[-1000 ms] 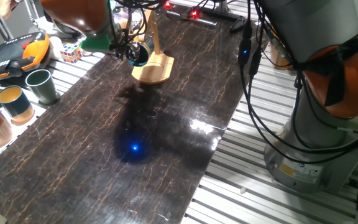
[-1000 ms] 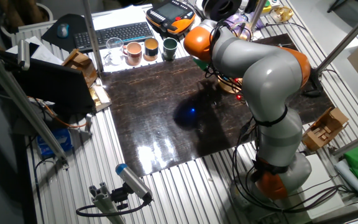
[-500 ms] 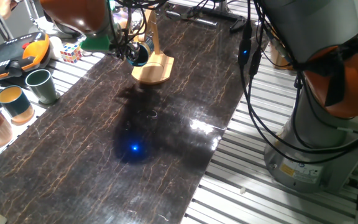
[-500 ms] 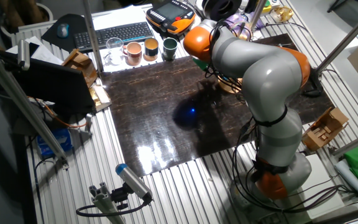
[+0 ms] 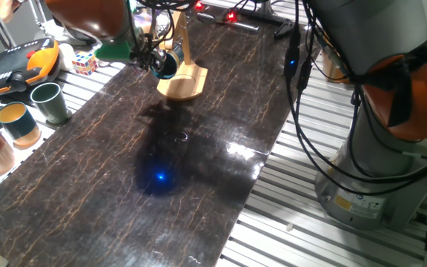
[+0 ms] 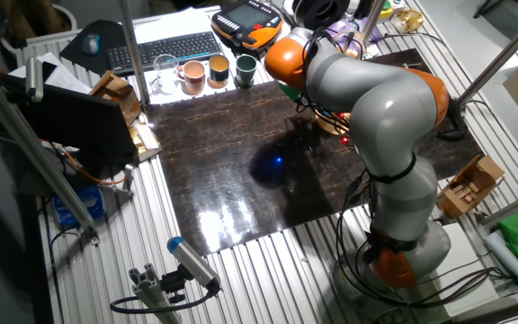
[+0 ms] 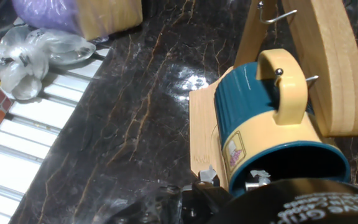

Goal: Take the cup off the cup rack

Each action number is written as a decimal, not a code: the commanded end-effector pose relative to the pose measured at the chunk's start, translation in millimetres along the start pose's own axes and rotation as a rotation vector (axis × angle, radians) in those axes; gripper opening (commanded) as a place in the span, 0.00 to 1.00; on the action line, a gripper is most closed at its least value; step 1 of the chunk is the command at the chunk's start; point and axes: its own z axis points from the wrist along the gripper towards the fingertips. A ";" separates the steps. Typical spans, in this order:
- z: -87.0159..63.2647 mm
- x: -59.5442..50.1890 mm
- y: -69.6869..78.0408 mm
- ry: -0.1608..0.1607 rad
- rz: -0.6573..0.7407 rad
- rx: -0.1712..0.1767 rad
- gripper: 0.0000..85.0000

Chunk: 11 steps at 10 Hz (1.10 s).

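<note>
Only the claw has closed somewhat since a second ago: arm, cup and rack sit exactly as before. Claw (image 5: 156, 62) is at the cup (image 7: 272, 124), which hangs by its tan handle on a metal peg of the cup rack (image 5: 184, 74). Hand view: cup tilted, rim at 6 o'clock toward the camera, tan band just behind the rim, upright post at its 1 o'clock, flat wooden base under it. Two claw tips (image 7: 255, 180) show at the rim, one seemingly outside the wall and one at the mouth; can't tell if they're pinching it or apart.

Rack stands near the far end of the dark marbled surface (image 5: 199, 170). Three other mugs (image 5: 21, 119) sit close together at the surface's 9 o'clock edge in one fixed view, with a Rubik's cube (image 5: 84, 63) beyond.
</note>
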 end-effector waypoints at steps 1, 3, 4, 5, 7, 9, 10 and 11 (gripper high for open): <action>-0.3 -0.3 -0.2 0.005 0.018 -0.002 0.37; -1.4 -1.6 -0.7 0.020 0.065 -0.009 0.36; -3.0 -3.0 -0.6 0.019 0.066 -0.009 0.36; -4.9 -4.2 -1.1 0.014 0.065 -0.008 0.36; -6.4 -4.9 -1.2 0.013 0.067 -0.006 0.35; -6.1 -6.1 -1.6 0.009 0.069 -0.005 0.34; -6.4 -7.0 -1.9 0.001 0.071 -0.003 0.34; -6.7 -6.8 -1.9 -0.011 0.080 -0.003 0.34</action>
